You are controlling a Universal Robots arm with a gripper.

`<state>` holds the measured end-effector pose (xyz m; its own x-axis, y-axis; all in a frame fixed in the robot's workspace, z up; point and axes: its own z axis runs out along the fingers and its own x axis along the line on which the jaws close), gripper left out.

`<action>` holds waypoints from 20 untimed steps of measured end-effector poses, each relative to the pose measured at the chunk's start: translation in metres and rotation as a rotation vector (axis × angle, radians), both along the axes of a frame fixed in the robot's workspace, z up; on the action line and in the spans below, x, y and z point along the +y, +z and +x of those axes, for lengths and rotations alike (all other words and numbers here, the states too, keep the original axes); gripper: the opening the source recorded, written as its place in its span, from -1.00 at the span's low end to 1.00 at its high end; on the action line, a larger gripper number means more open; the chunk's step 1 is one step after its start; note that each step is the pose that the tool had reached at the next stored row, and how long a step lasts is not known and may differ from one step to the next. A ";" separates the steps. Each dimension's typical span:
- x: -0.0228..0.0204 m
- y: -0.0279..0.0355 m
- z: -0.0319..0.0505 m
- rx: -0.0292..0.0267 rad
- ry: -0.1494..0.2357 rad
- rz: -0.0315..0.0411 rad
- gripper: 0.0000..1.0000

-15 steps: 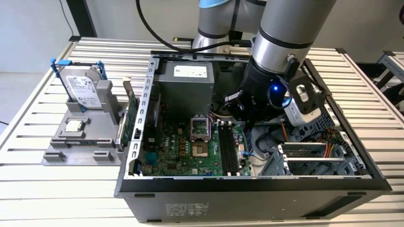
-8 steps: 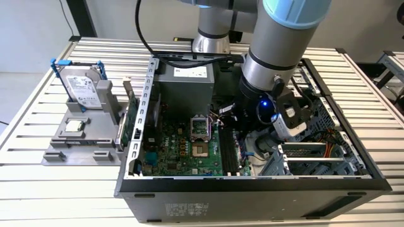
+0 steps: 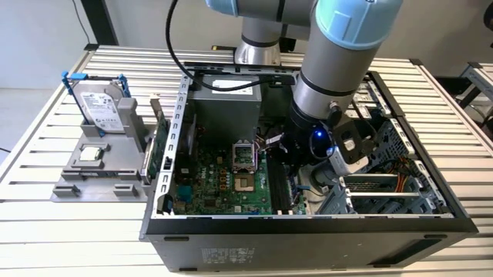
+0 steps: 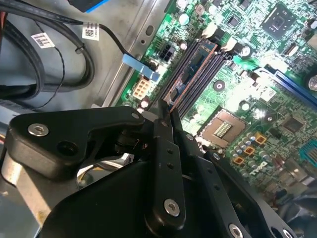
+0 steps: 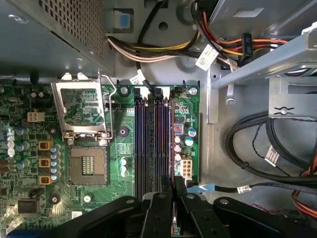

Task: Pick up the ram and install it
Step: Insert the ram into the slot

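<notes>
One ram (image 4: pixel 194 67) stick stands on its edge along the outermost of the memory slots (image 5: pixel 143 144), the slot nearest the board's edge, and its middle sits between the fingers of the gripper (image 4: pixel 166 115). In the first wrist view the ram (image 5: pixel 171 148) reads as a thin reddish line running the slot's length. The gripper (image 5: pixel 173 186) is pressed together there, pinching the stick. Whether the stick is pushed fully home or only resting in the slot's mouth, I cannot tell.

Just beside the slot, toward the case wall, is a white connector (image 5: pixel 186 167). On the other side lie the three free slots and then the open processor socket (image 5: pixel 88 163) with its frame lifted. Bundled black cables (image 5: pixel 247 148) lie on the case floor, apart from the board. In the exterior view the arm (image 3: pixel 331 86) reaches down into the open computer case (image 3: pixel 308 231) over the motherboard (image 3: pixel 223 184). Outside the case, at the exterior view's left, a hard drive (image 3: pixel 100 107) and an expansion card (image 3: pixel 158 150) stand in a grey holder.

The risk I judge greatest is a skewed press. The grip is near the middle only, so a downward push could seat one end and leave the other end high. If the stick's notch is off the slot's key, force could bend the thin board or stress the slot. A sideways drift could knock the white connector.
</notes>
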<state>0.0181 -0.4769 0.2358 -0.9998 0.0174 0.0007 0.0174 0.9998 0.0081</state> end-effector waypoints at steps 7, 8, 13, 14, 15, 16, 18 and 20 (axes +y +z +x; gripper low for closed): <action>0.0000 -0.0075 0.0000 0.0016 0.001 -0.0002 -1.00; 0.0000 -0.0089 0.0000 0.0018 0.002 -0.0002 -1.00; 0.0001 -0.0171 0.0000 0.0025 0.010 -0.0006 -1.00; 0.0002 -0.0181 0.0000 0.0027 0.010 -0.0007 -1.00; 0.0005 -0.0185 -0.0001 0.0031 0.010 -0.0008 -1.00; 0.0006 -0.0185 -0.0003 0.0043 0.010 -0.0010 -1.00; 0.0007 -0.0187 -0.0004 0.0103 0.011 -0.0044 -1.00; 0.0006 -0.0186 -0.0005 0.0148 0.011 -0.0090 -1.00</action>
<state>0.0177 -0.4764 0.2172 -0.9999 0.0063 0.0154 0.0063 1.0000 -0.0011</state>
